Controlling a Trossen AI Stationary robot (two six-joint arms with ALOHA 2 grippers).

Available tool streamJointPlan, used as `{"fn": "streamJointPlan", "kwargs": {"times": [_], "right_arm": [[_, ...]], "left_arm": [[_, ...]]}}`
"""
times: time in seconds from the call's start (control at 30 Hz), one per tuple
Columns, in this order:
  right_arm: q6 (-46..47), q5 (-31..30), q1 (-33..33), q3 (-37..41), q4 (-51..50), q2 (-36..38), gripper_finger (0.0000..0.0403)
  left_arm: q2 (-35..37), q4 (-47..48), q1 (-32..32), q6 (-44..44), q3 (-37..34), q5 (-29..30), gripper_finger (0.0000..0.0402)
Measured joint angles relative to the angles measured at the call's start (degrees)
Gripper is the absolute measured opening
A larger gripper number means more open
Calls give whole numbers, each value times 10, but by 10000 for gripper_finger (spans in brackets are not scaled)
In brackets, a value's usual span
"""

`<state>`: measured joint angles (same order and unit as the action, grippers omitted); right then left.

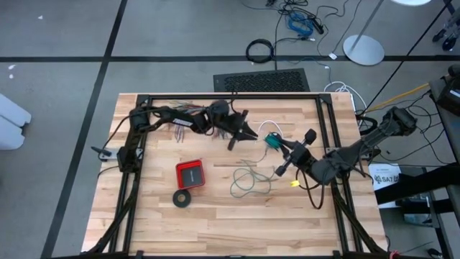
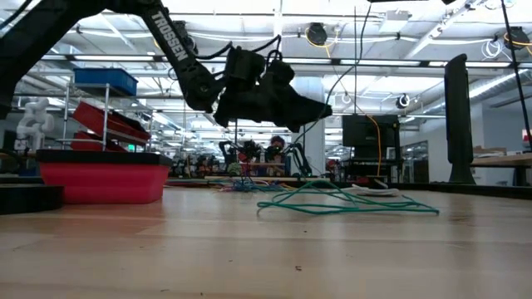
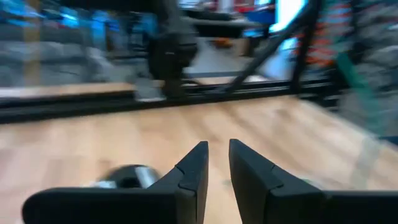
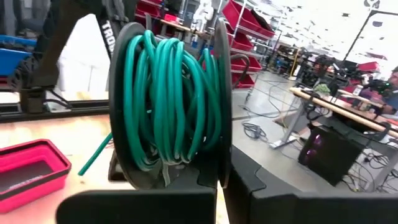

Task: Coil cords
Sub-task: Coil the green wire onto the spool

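My right gripper [image 1: 282, 148] is shut on a black reel [image 4: 168, 99] wound with teal-green wire, held above the table's right middle [image 1: 272, 140]. More of the teal-green wire lies as a loose tangle [image 1: 249, 180] on the wood nearer the front [image 2: 349, 203]. A thin white cord [image 1: 267, 124] lies by the reel toward the far side. My left gripper [image 1: 251, 134] hovers low just left of the reel, pointing at it nearly level [image 2: 320, 108]. Its fingers [image 3: 217, 152] stand a narrow gap apart with nothing between them. My right gripper pinches the rim of one black flange of the reel [image 4: 221, 163] between its two fingers. The fingers run about level, coming from the table's right side. The reel stands up from the fingers, clear of the table. A teal strand [image 4: 94, 160] trails off it.
A red box [image 1: 190, 174] and a black tape ring [image 1: 182, 198] sit front left of the tangle. A fan of many-coloured wires [image 1: 183, 124] lies under my left arm. A black frame [image 1: 330, 144] runs along the table's edges.
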<state>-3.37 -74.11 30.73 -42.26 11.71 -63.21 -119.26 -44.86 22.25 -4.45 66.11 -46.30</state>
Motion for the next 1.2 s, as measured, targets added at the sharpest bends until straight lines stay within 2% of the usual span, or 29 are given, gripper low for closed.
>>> {"fn": "streamJointPlan", "kwargs": {"times": [0.13, 0.27, 0.47, 0.63, 1.0, 1.2], "right_arm": [[15, -10, 6, 0, -18, 1, 0], [51, -7, 6, 0, -57, 1, 0], [99, -5, 9, 0, -113, 1, 0], [107, -4, 13, 0, -132, 1, 0], [102, -4, 13, 0, -144, 1, 0], [100, -4, 13, 0, -144, 1, 0]], "left_arm": [[0, -31, 10, 51, 0, -98, 70], [1, -36, -20, 56, 0, -116, 81], [1, -37, -63, 52, 1, -33, 142], [1, -37, -67, 96, 6, -24, 186], [1, -26, -115, 136, 6, -40, 195], [1, -20, -130, 146, 6, 21, 195]]}}
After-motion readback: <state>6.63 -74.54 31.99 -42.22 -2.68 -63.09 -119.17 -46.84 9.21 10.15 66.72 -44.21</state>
